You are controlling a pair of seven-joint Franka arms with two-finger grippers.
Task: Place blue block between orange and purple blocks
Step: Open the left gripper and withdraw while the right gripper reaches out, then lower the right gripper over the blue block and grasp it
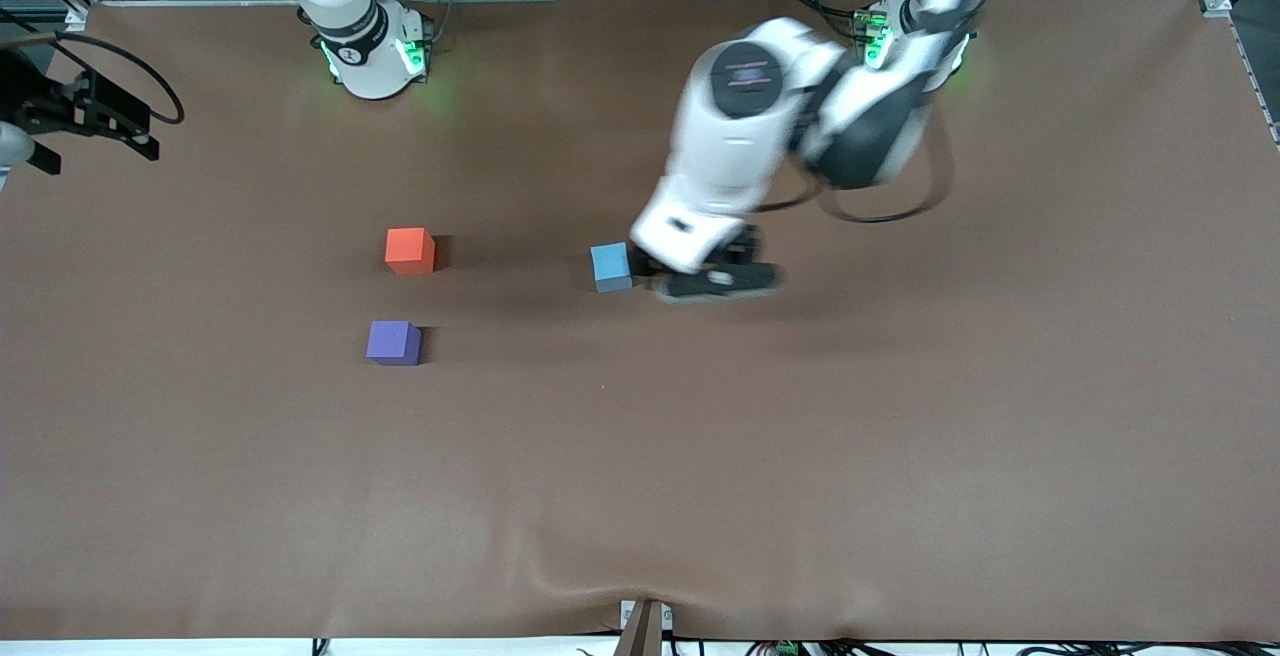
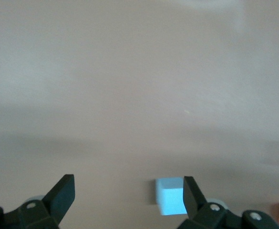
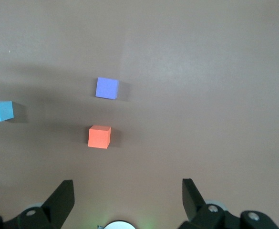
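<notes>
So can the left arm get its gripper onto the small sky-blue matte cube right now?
Probably yes: the left gripper hangs open right beside the small sky-blue matte cube, with only bare brown table around it and nothing between them.

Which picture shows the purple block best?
The right wrist view: the purple block sits whole and large there, clear of everything. The front view shows it whole too, but smaller. The left wrist view misses it.

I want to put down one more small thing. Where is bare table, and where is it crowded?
The gap between the orange block and the purple block is bare but narrow. The broad stretch of table nearer the camera than all blocks is free. It is crowded around the blue block, where the open left gripper hangs. The open right gripper waits at the table's edge.
</notes>
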